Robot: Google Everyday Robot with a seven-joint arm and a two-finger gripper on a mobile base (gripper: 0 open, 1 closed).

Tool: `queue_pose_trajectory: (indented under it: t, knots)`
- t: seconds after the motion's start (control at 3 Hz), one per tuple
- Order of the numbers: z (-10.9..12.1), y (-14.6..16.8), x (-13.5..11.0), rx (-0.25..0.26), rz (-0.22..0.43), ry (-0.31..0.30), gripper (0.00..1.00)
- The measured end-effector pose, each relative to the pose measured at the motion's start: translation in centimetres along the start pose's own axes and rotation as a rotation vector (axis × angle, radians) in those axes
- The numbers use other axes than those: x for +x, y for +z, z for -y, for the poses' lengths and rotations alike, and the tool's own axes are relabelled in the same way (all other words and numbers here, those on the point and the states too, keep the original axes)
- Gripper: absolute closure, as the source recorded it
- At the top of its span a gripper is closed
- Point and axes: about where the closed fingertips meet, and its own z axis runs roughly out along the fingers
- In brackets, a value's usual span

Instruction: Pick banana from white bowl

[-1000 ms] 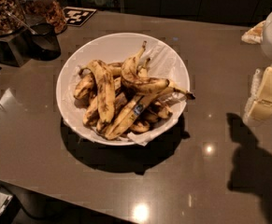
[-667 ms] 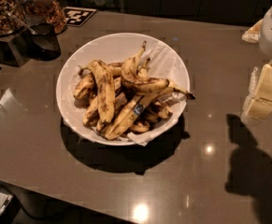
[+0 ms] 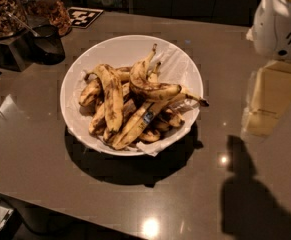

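The white bowl (image 3: 80, 74) stands in the middle of a brown table and holds several overripe bananas on crinkled white paper. The banana (image 3: 152, 90), short, plump and strongly curved, lies on top of the pile right of centre, with its thin stem pointing up toward the far rim. A longer banana with a blue sticker (image 3: 135, 124) lies under it. A long dark-streaked banana (image 3: 112, 96) lies to the left. My gripper (image 3: 270, 101) hangs at the right edge of the view, above the table, well right of the bowl and apart from it. It holds nothing that I can see.
The white arm housing (image 3: 280, 19) fills the top right corner. Glass jars of nuts (image 3: 5, 6) and a dark cup (image 3: 47, 44) stand at the back left. A black-and-white marker tag (image 3: 85, 16) lies behind the bowl. The table's front edge runs along the bottom left.
The arm and gripper at the right have shifted slightly left, toward the bowl. The bowl and bananas have not moved.
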Motion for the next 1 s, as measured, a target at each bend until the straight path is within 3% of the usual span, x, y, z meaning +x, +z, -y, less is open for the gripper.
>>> queue_pose_trajectory:
  t: [0.33, 1.0]
  knots:
    - [0.3, -0.7, -0.6, 0.034, 0.022, 0.0, 0.0]
    - [-0.2, 0.9, -6.7, 0.05, -0.054, -0.076, 0.0]
